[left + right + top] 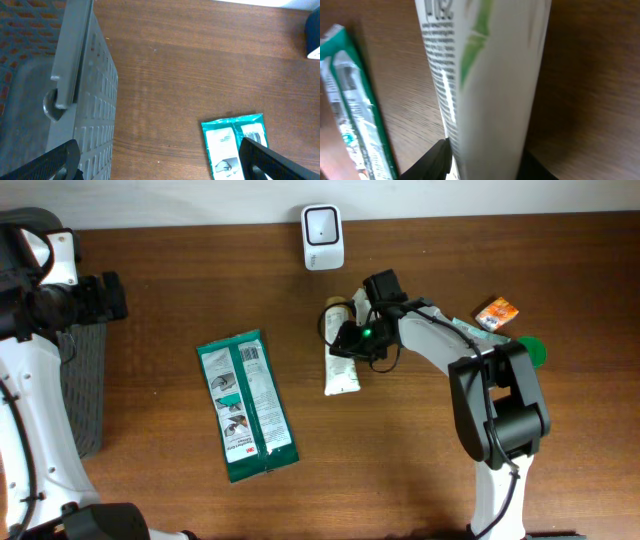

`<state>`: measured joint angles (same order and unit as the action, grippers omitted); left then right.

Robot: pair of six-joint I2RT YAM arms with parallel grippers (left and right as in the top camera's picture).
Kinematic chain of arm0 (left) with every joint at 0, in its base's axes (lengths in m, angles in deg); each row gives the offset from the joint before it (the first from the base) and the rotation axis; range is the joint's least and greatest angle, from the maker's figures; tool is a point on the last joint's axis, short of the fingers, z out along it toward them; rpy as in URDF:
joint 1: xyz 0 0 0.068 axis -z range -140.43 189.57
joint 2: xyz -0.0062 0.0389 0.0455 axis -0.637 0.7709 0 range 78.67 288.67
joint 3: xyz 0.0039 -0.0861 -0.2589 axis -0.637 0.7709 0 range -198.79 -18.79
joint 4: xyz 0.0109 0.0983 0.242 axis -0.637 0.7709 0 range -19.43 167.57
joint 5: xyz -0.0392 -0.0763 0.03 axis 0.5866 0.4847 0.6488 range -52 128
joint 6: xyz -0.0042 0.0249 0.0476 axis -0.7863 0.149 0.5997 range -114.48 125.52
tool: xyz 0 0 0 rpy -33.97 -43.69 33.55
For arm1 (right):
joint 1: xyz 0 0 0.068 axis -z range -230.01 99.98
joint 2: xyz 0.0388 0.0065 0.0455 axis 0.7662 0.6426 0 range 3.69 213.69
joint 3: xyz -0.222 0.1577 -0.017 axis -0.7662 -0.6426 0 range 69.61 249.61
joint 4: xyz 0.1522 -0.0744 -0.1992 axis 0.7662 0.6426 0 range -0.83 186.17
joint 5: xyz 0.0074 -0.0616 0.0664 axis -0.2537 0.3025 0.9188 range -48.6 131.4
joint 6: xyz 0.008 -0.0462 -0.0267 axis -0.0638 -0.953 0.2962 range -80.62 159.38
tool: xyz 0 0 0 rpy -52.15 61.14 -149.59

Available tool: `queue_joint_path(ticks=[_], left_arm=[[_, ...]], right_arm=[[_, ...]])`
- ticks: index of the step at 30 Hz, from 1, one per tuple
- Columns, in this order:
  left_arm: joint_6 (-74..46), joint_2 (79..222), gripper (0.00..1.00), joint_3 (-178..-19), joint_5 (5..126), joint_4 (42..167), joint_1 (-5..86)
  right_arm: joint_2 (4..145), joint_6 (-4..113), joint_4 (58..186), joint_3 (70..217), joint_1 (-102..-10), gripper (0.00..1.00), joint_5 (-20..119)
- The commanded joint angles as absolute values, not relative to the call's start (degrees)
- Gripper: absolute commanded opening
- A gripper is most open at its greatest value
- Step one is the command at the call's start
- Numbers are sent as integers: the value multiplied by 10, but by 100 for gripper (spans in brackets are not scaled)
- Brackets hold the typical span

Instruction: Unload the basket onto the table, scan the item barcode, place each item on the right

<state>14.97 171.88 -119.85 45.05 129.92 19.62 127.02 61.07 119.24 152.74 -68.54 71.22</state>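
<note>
Right claw (348, 342) clamps white tube (341, 375); left claw (160, 167) wide open.

There's open room on the brown wooden table (150, 300) between the grey mesh basket (85, 380) at the left edge and the flat green foil packet (246, 405). Only a narrow lane separates that packet from the white plastic tube (342, 355). The path to the white boxy scanner (323, 237) is clear from the left. The right arm (495, 400) bends over the tube and blocks the right side, with a small orange packet (497, 312) and a round green object (533, 350) beside it.

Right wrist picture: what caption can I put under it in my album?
White tube held above the wooden table, the tool's fingers either side, green packet beside it.
</note>
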Motion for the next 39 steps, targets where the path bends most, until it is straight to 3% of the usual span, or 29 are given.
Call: queue_joint_path(ticks=[1,3,6,10,15,23,28,30,34,39], left_arm=[[157,1712,99,-1202,451,1299,195],[157,1712,99,-1202,451,1299,195],[157,1712,99,-1202,451,1299,195],[157,1712,99,-1202,451,1299,195],[157,1712,99,-1202,451,1299,195],[157,1712,99,-1202,451,1299,195],[157,1712,99,-1202,451,1299,195],[157,1712,99,-1202,451,1299,195],[157,1712,99,-1202,451,1299,195],[157,1712,99,-1202,451,1299,195]], right_arm=[[1309,607,1178,1523,-692,35,737],[1309,594,1170,1523,-692,4,766],[1291,534,1176,1524,-667,4,857],[1113,372,1272,1524,-641,4,999],[901,361,1330,1524,-581,4,1052],[833,369,1369,1529,-559,4,1017],[865,381,1458,1658,-601,4,774],[943,360,1461,1761,-675,4,544],[1094,259,1262,1771,-751,4,224],[1256,50,1038,1771,-766,4,122]])
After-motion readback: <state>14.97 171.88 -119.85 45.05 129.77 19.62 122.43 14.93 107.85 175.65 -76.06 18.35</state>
